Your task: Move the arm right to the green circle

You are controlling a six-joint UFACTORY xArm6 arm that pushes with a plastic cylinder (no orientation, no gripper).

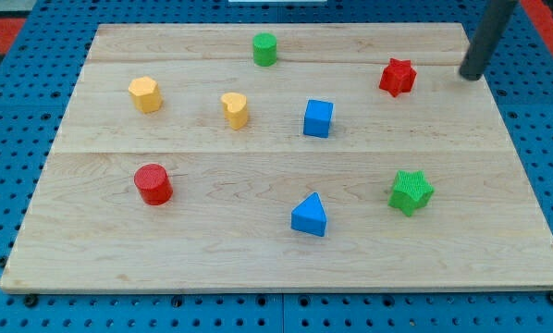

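The green circle is a short green cylinder standing near the view's top, a little left of centre on the wooden board. My tip rests on the board near the view's top right corner, far to the right of the green circle. The red star lies between them, just left of my tip and apart from it.
A yellow hexagon and a yellow heart sit at the upper left. A blue cube is at centre. A red cylinder, a blue triangle and a green star lie lower down.
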